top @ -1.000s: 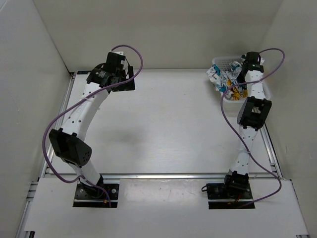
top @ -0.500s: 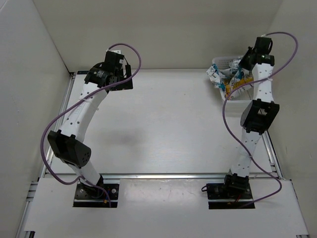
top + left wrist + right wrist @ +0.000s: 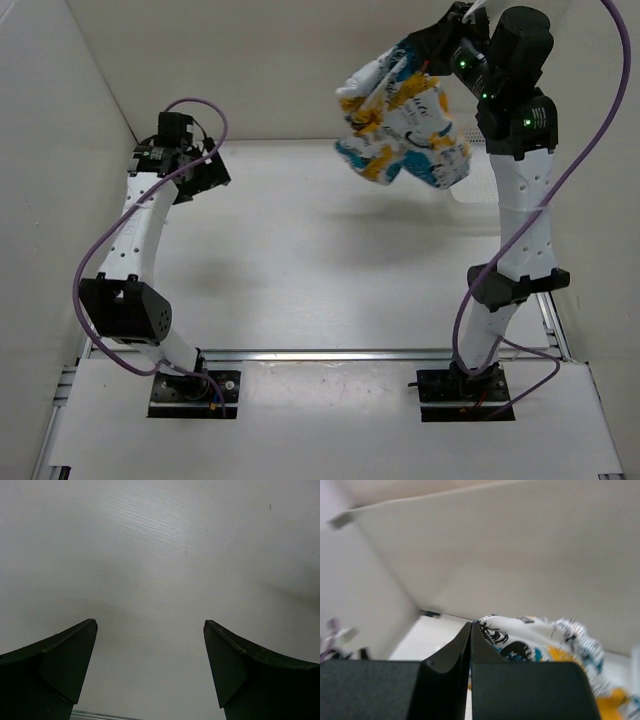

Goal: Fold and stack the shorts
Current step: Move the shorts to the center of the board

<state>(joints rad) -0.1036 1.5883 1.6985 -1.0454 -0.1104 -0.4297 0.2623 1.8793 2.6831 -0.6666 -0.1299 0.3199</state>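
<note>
The shorts (image 3: 400, 120), white with yellow-orange, teal and black print, hang bunched in the air high above the far right of the table. My right gripper (image 3: 437, 40) is shut on their top edge; in the right wrist view the jaws (image 3: 471, 625) meet on the fabric (image 3: 540, 640), which trails off to the right. My left gripper (image 3: 215, 170) is open and empty at the far left of the table. The left wrist view shows its spread fingers (image 3: 65, 660) well above bare white table.
The white lattice basket (image 3: 478, 182) stands at the far right, mostly hidden behind the hanging shorts and the right arm. White walls close in the table on the left, back and right. Metal rails (image 3: 320, 353) run along the near edge.
My right gripper has risen out of the basket and swung left, lifting the shorts high into the air. My left arm has swung left towards the left wall.
</note>
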